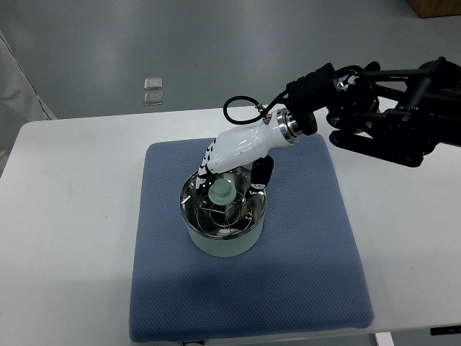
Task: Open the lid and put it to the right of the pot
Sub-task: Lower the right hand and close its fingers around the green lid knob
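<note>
A pale green pot (223, 241) stands on the blue mat (302, 274), left of the mat's middle. Its clear glass lid (216, 216) with a pale green knob (221, 193) lies on the pot's rim. My right hand (223, 169), white with black fingers, reaches in from the right and hangs right over the lid. Its fingers curl down around the knob, on the left and on the right of it. They do not press on the knob. The left arm does not show.
The mat lies on a white table (72, 216). Two small clear packets (153, 90) lie on the grey floor beyond the table's far edge. A brown box corner (436, 7) shows at the top right.
</note>
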